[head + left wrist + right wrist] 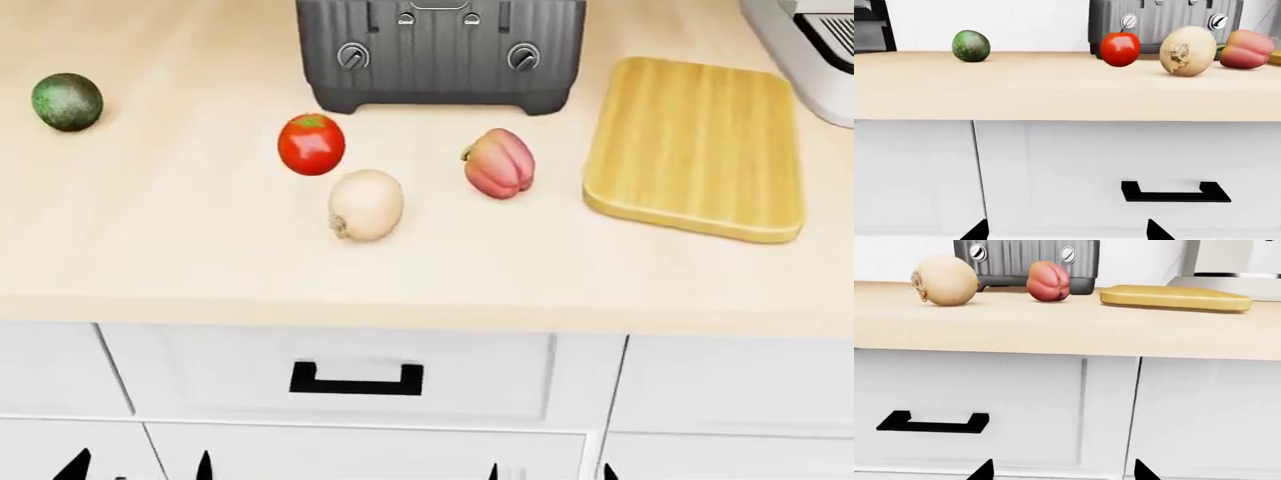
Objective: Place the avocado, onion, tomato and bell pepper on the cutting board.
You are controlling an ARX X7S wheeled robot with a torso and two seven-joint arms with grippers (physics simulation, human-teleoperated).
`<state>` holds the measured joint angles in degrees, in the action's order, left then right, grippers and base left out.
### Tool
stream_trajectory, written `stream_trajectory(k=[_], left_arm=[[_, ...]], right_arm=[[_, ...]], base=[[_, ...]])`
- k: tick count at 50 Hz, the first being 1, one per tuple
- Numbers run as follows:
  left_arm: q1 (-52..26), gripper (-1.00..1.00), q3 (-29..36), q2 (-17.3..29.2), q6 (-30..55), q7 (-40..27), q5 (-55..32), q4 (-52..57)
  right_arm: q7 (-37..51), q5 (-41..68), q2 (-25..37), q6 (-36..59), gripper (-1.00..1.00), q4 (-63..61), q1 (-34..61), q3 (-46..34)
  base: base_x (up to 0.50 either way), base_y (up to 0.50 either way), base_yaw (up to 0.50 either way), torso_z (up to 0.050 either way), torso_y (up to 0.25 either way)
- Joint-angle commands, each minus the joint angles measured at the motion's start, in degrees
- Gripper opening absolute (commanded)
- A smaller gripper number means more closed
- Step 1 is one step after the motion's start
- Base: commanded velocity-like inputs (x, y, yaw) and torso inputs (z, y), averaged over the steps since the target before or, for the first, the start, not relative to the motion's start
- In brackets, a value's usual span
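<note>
On the light wooden counter, the dark green avocado (67, 101) (971, 46) lies at the far left. The red tomato (311, 144) (1119, 48), the cream onion (366, 204) (1187, 51) (945, 280) and the pinkish bell pepper (499, 163) (1246, 48) (1049, 281) sit in front of a toaster. The cutting board (694, 145) (1174, 297) lies empty to the right. My left gripper (136, 467) (1067, 231) and right gripper (550, 472) (1062, 471) hang low in front of the white cabinet, both open and empty, well below the counter.
A dark grey toaster (441, 52) stands at the back of the counter. Part of a silver appliance (807, 45) shows at the back right, beside the board. A drawer with a black handle (356, 380) is below the counter edge.
</note>
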<state>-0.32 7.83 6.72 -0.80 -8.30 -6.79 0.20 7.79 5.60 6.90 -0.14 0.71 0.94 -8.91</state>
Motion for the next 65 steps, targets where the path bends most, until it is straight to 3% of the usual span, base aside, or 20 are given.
stream_trajectory(k=[1,16,26,44,52,59,65], left_arm=[[-0.1,1.00,0.6,0.5,-0.2,-0.6,-0.5,0.0],[-1.1,1.00,0.8,1.2,-5.4,-0.1,-1.2,-6.0],[-0.4,1.00,1.9,1.5,-0.1,-1.8,-1.2,0.0],[0.0,1.00,2.3,2.0,-0.5,-2.9,-1.9,0.8],[-0.1,1.00,2.5,2.3,-0.8,-3.1,-2.3,0.6],[0.5,1.00,2.8,3.0,-1.2,-4.5,-0.7,2.6],[0.3,1.00,2.5,4.0,3.3,-6.3,0.1,10.2]], right_arm=[[0.6,0.5,0.5,-0.1,1.00,0.1,0.1,-0.6],[1.5,0.4,0.6,-2.2,1.00,2.4,0.8,-1.6],[1.8,1.3,1.5,-0.3,1.00,0.2,0.3,-1.8],[2.7,1.9,2.2,-0.5,1.00,-0.7,-0.1,-2.3],[2.9,2.1,2.3,-0.9,1.00,-0.4,0.0,-2.6],[6.0,-1.1,2.9,-0.8,1.00,-4.5,-0.8,-2.9],[7.8,-3.3,4.1,7.0,1.00,-14.5,0.2,-3.0]], base=[[0.00,0.38,0.00,0.000,0.000],[0.00,0.37,0.00,0.000,0.000],[0.00,0.37,0.00,0.000,0.000],[0.00,0.37,0.00,0.000,0.000],[0.00,0.00,0.00,0.000,0.000],[0.00,0.00,0.00,0.000,0.000],[0.00,0.00,0.00,0.000,0.000]])
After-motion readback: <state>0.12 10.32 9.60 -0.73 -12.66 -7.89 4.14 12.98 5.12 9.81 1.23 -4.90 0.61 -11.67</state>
